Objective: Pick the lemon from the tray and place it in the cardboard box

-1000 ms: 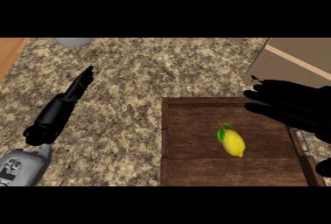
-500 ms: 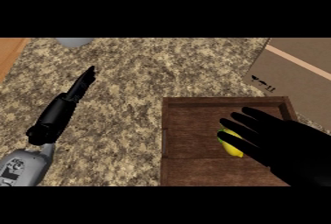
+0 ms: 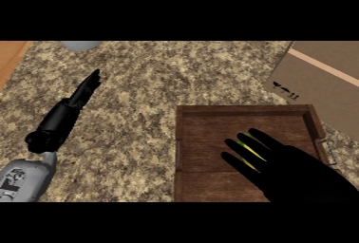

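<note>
Speckled granite tabletop (image 3: 140,109); cardboard box (image 3: 324,76), upper right, bears black marks (image 3: 282,90), unreadable. Right robot hand (image 3: 298,171) spread over, seemingly, the lemon (image 3: 252,151) in the wooden tray (image 3: 210,123).

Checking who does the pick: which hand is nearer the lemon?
Right. The right hand lies over the lemon; the left hand is far left, over the counter.
</note>
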